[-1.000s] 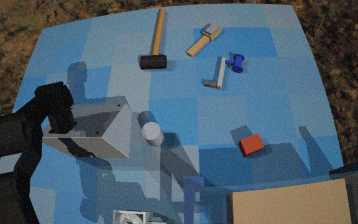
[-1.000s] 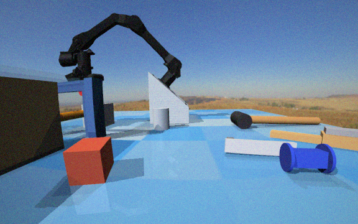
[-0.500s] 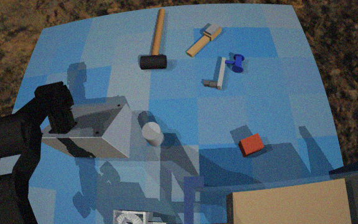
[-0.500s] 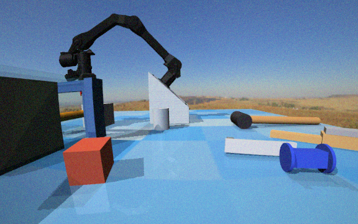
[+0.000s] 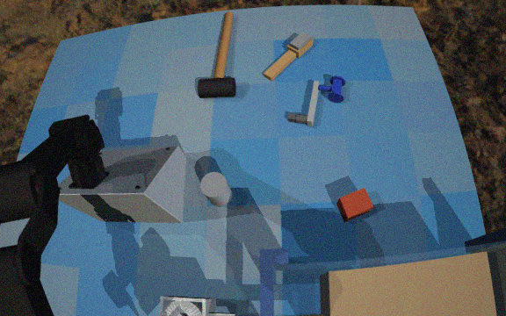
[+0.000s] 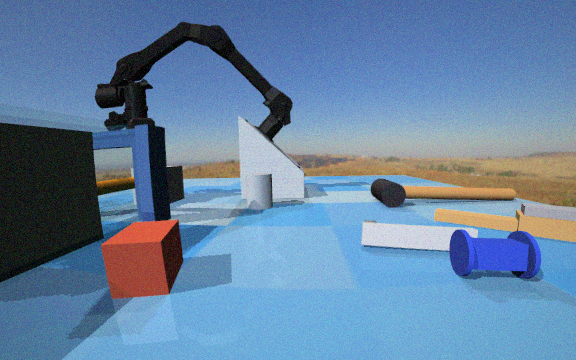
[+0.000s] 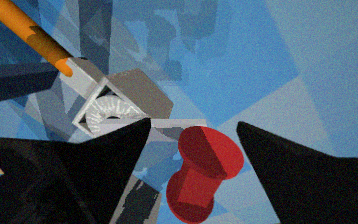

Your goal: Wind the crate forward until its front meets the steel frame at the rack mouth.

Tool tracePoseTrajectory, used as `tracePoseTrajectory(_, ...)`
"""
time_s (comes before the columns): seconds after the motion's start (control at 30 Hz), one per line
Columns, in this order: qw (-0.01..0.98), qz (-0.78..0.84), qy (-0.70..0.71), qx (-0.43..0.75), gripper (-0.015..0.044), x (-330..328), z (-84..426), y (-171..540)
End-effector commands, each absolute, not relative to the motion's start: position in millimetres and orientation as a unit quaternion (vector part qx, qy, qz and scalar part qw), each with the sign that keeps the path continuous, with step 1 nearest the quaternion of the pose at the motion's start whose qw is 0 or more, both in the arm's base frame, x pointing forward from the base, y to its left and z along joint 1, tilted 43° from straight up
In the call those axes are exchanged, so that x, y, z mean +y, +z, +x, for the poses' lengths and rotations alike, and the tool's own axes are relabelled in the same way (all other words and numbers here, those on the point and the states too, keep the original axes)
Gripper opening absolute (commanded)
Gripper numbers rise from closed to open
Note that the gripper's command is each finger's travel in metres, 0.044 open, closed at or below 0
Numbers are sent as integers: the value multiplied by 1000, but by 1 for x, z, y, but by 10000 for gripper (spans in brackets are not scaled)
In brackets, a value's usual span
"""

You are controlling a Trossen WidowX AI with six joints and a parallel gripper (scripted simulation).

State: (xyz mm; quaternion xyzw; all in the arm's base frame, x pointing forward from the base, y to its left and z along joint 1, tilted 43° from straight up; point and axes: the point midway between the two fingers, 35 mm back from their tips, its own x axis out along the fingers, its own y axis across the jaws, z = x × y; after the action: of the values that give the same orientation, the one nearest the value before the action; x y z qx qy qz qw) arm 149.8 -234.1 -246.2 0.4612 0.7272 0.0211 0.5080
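Observation:
My gripper point(image 7: 193, 123) is open, with its fingers on either side of the red knob point(image 7: 200, 170) of a winch handle. The handle's pale crank arm point(image 7: 180, 122) reaches from over the winch point(image 7: 112, 112) point(image 5: 184, 307) towards the knob. Its key and the hole are hidden. An orange strap point(image 7: 25, 31) point(image 6: 115, 186) runs from the winch. The tan crate point(image 5: 411, 285), its side dark in the exterior view point(image 6: 33, 190), sits flat in the clear-panelled cubby. A gap shows between its front and the blue steel frame point(image 5: 267, 281) point(image 6: 149, 170).
A second crank point(image 5: 313, 105) point(image 6: 408, 236) with a blue knob point(image 5: 336, 89) point(image 6: 495, 254) lies on the bench near a mallet point(image 5: 216, 88) point(image 6: 388, 193) and a wooden brush-like tool point(image 5: 281, 63). A red block point(image 5: 356, 204) point(image 6: 135, 267), grey cylinder point(image 5: 214, 186) point(image 6: 260, 191) and sloped arm base point(image 5: 165, 193) point(image 6: 270, 172) stand nearer.

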Motion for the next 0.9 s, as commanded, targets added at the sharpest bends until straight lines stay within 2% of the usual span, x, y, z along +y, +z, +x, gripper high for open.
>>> tracePoseTrajectory(0.0,510,460,23,726,440,-236,150,-244)
tracePoseTrajectory(0.27,508,461,20,727,440,-277,152,-197)
tracePoseTrajectory(0.87,507,462,21,728,440,-249,135,-174)
